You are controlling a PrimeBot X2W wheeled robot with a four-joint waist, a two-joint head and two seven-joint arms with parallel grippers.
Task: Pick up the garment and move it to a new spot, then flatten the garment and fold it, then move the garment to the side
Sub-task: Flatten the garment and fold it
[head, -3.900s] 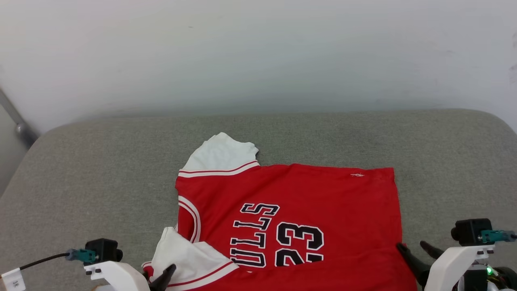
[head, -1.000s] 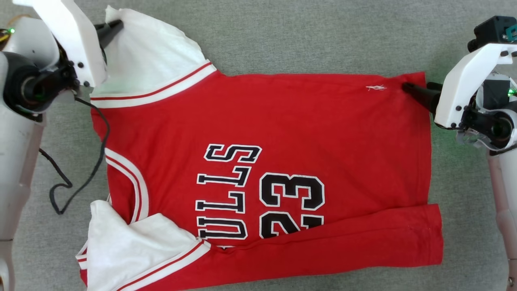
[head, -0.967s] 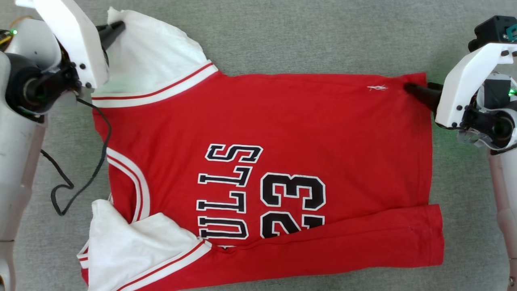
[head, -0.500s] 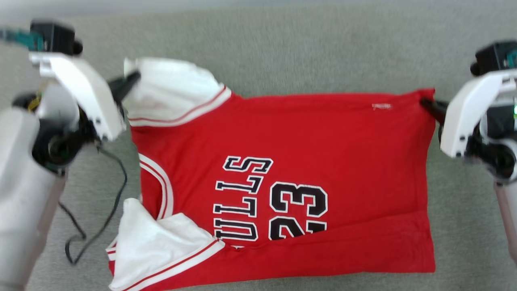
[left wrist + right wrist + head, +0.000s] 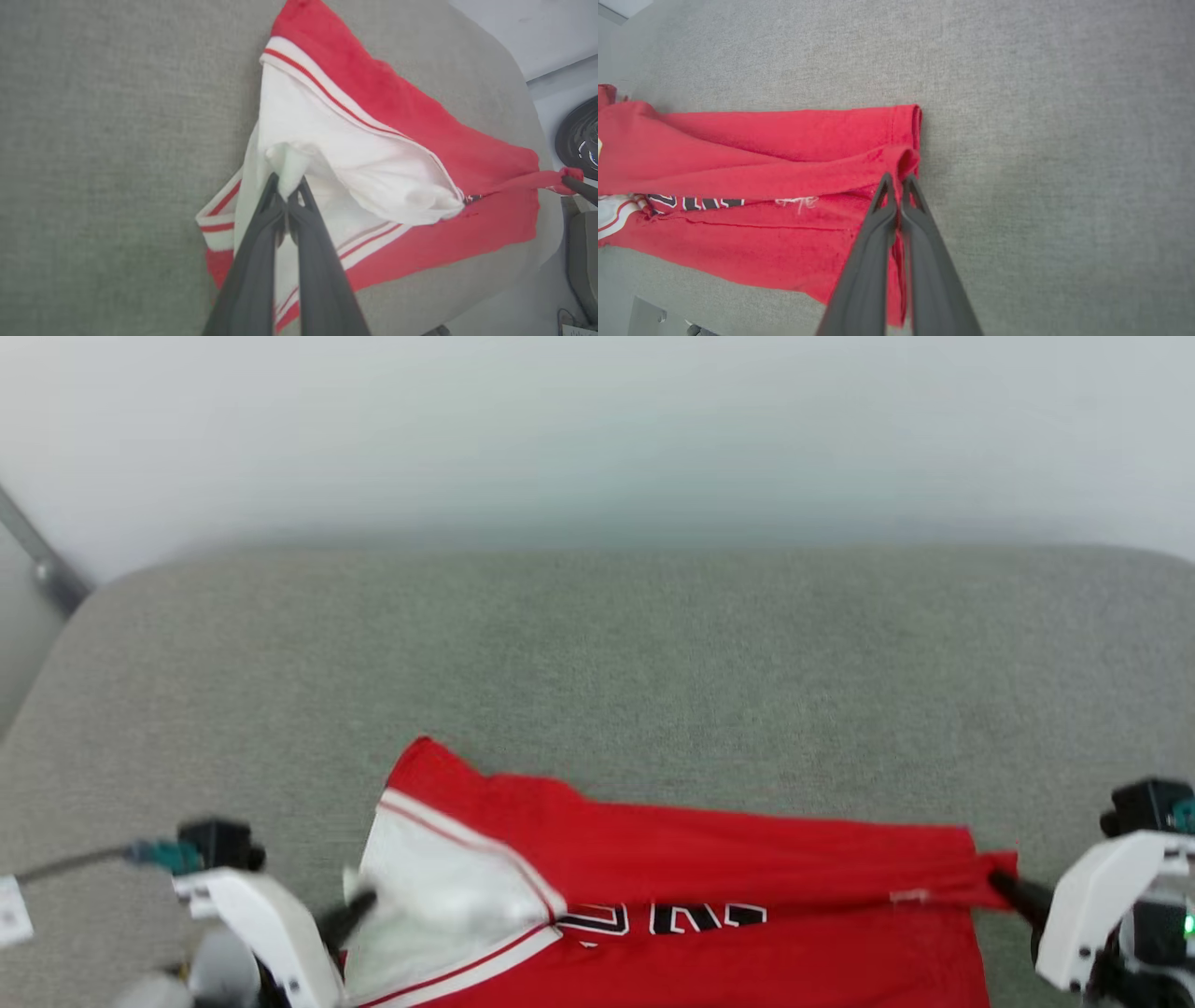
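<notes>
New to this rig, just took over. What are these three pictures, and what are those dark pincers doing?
It is a two-armed robot. The wide picture is from its head camera, looking down on a grey padded surface. The other two are from wrist cameras, each looking along that arm's two dark fingers. A red jersey with white sleeves lies there, partly doubled over. The left gripper is shut on a white sleeve; the right gripper is shut on a red corner at the opposite end.

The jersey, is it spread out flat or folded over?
Folded over: the jersey is doubled lengthwise, a red layer hiding part of the lettering.
</notes>
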